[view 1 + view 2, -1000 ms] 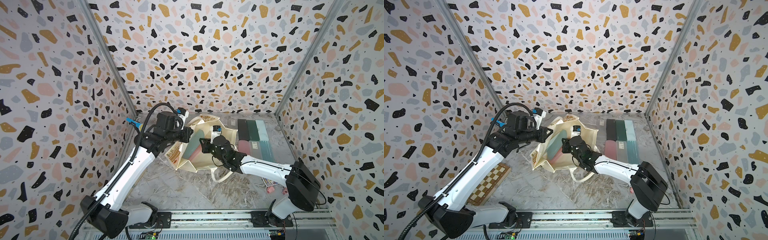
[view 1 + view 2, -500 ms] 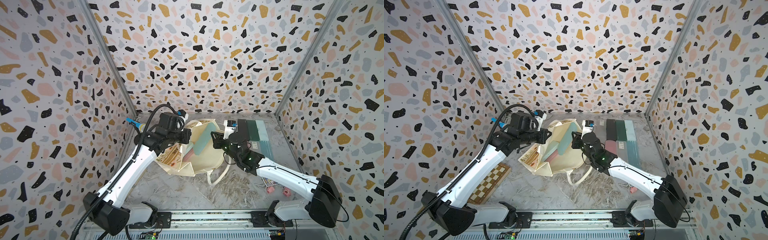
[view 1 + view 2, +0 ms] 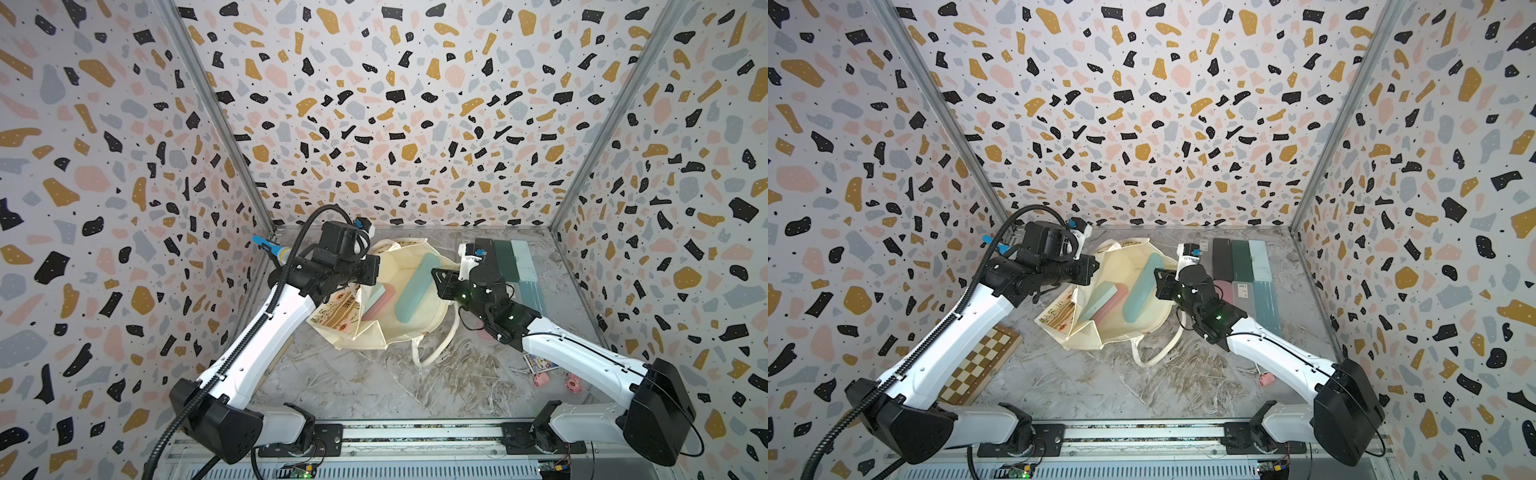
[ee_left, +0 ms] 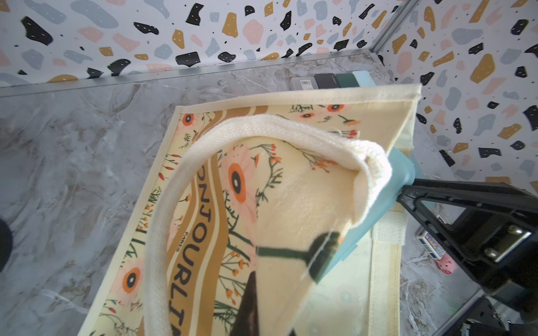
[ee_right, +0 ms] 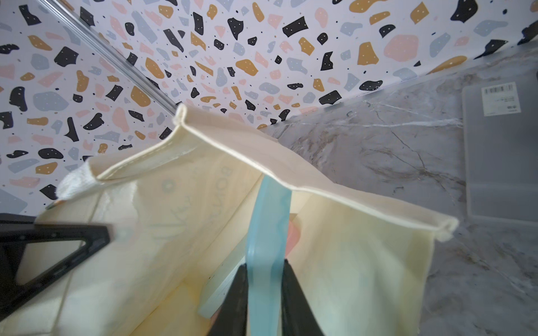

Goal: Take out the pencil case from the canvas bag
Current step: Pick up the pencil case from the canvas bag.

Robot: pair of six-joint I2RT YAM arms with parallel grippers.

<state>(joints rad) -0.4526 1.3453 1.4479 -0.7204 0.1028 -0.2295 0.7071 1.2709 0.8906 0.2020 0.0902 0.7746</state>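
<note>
The cream canvas bag [image 3: 395, 332] [image 3: 1113, 332] lies on its side in both top views, its mouth open upward. My left gripper [image 3: 371, 270] [image 3: 1090, 270] is shut on the bag's rim by a handle [image 4: 163, 232] and holds that side up. A long light blue pencil case [image 3: 417, 289] [image 3: 1142, 289] lies slanted in the mouth. My right gripper [image 3: 436, 279] [image 3: 1159, 279] [image 5: 265, 291] is shut on its end, and the case [image 5: 269, 232] runs in under the bag's rim [image 5: 320, 189]. The case's far end [image 4: 403, 171] pokes past the floral side [image 4: 291, 189].
A pale green case and a pink one [image 3: 376, 301] [image 3: 1106, 301] lie deeper in the bag. Several cases [image 3: 513, 257] [image 3: 1246, 266] lie in rows at the back right. A chessboard [image 3: 976, 365] lies under the left arm. A small card [image 3: 538, 363] and pink figures [image 3: 540, 379] sit at the front right.
My right arm has drawn back to the right with the pencil case, which has slid up toward the bag's mouth. The bag has shifted and spread open. The left gripper has kept its hold.
</note>
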